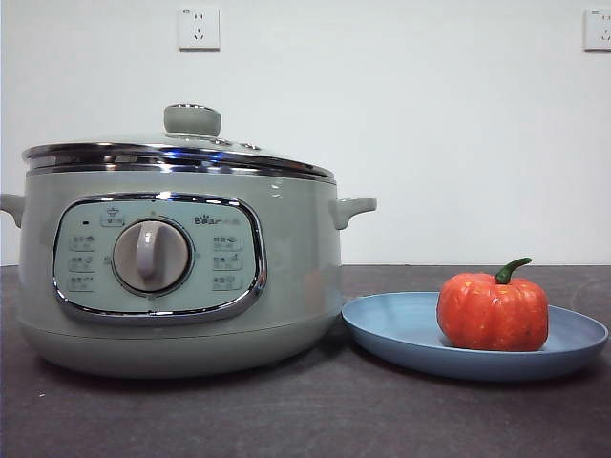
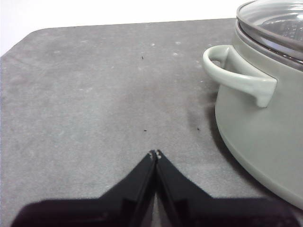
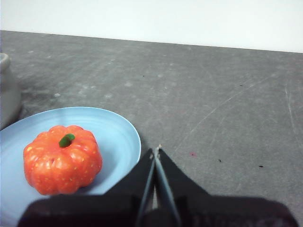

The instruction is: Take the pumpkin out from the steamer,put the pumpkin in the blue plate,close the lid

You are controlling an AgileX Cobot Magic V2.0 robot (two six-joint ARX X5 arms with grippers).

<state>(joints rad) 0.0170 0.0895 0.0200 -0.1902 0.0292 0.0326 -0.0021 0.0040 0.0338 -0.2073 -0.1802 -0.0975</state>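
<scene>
The orange-red pumpkin (image 1: 493, 311) with a green stem sits upright in the blue plate (image 1: 401, 329), to the right of the steamer (image 1: 181, 258). The glass lid (image 1: 181, 148) with its green knob rests closed on the steamer. In the right wrist view the pumpkin (image 3: 62, 159) lies in the blue plate (image 3: 118, 135); my right gripper (image 3: 156, 150) is shut and empty, just beside the plate's rim. My left gripper (image 2: 155, 154) is shut and empty over bare table, beside the steamer (image 2: 265, 127) and its side handle (image 2: 236, 75). Neither gripper shows in the front view.
The dark grey table (image 1: 305, 410) carries only the steamer and plate. Two wall sockets (image 1: 199, 28) sit high on the white wall. The table's far rounded corner (image 2: 35, 35) shows in the left wrist view.
</scene>
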